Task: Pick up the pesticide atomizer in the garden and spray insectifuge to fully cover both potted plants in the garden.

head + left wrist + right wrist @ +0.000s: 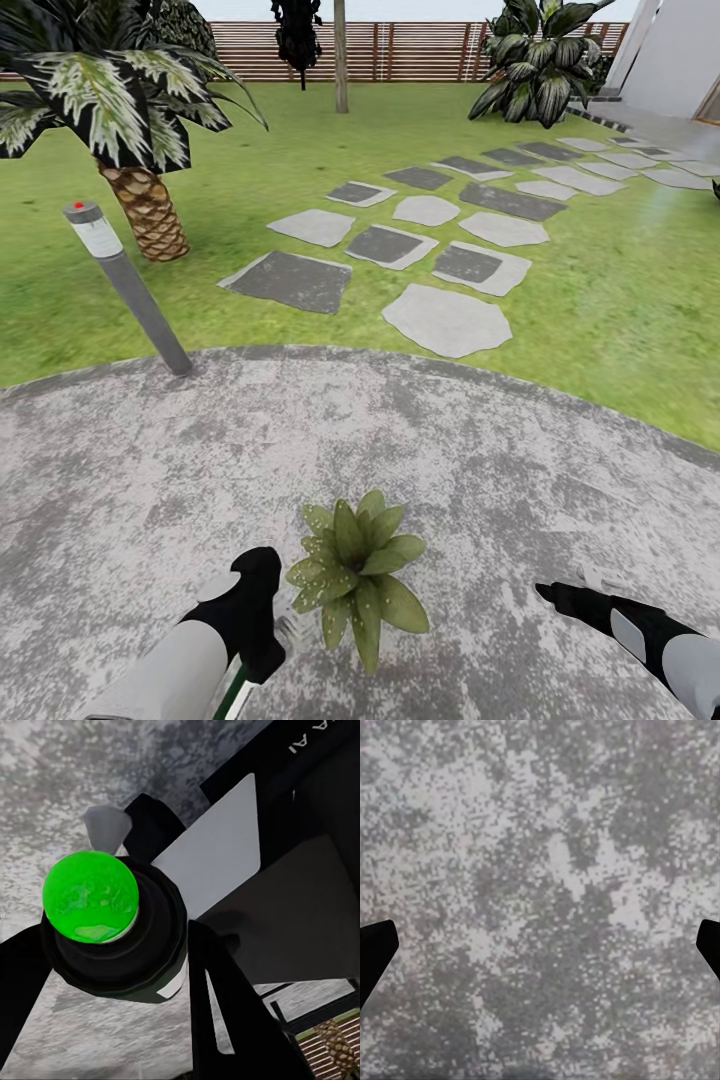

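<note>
One potted plant (355, 572), a low rosette of pointed green leaves, stands on the grey paved patio (480, 480) just in front of me; its pot is hidden under the leaves. Pale specks dot its left leaves. My left gripper (262, 640) is shut on the pesticide atomizer (234, 696), close beside the plant's left side. In the left wrist view the atomizer (112, 922) shows end-on, dark with a bright green round end, clamped between the black fingers (217, 1012). My right gripper (558, 596) hovers open over bare paving right of the plant, with its dark fingertips (375, 945) wide apart.
A grey bollard lamp (125, 285) with a red dot leans at the patio's left edge, with a palm (140, 190) behind it. Stepping stones (445, 318) lead across the lawn to a white wall at the far right. A wooden fence (420, 50) closes the back.
</note>
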